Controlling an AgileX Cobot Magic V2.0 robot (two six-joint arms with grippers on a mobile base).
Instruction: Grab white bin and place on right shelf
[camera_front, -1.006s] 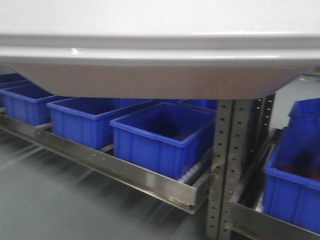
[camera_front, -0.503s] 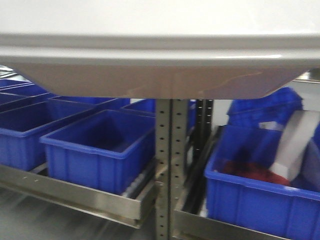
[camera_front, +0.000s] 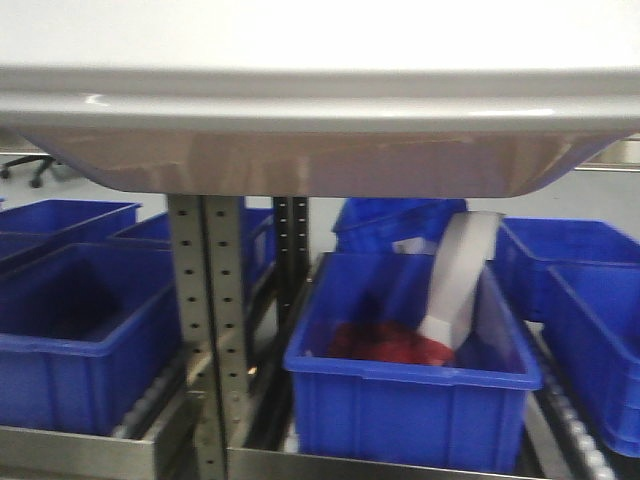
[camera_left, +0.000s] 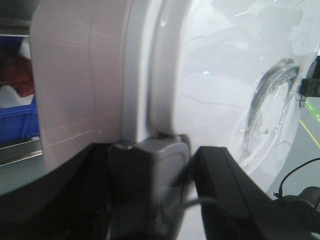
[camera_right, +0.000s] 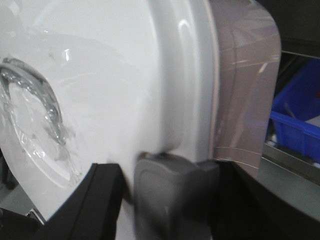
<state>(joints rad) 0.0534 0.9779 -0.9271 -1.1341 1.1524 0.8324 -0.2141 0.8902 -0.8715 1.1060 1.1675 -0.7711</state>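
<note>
Held up close against the front camera: white bin, spanning the whole top of the view. Glossy lid rim level from left to right, pinkish translucent wall curving away beneath. Clear of the rack, nearer than it and above its tier.

Clamped at 2 ends. Left gripper closed on the lid's rim, with grey pad pressed right against the raised edge and black fingers flanking it on either side. Right gripper likewise closed on the opposite rim, its own grey pad touching the edge at the lid-wall seam. On the lid in both wrist views, a clear taped window patch, wrinkled and shiny.

Below the bin, on the far side: perforated metal upright, standing left of centre. Right of it, right shelf, with a steel front rail along the bottom edge of the view. On that tier, middle blue bin, holding something red and a white slanted piece. Right blue bins just beside it, with 1 more blue tub behind. Left of the upright, left blue bin on the neighbouring tier. Far left, under the white bin's corner, part of an office chair.
</note>
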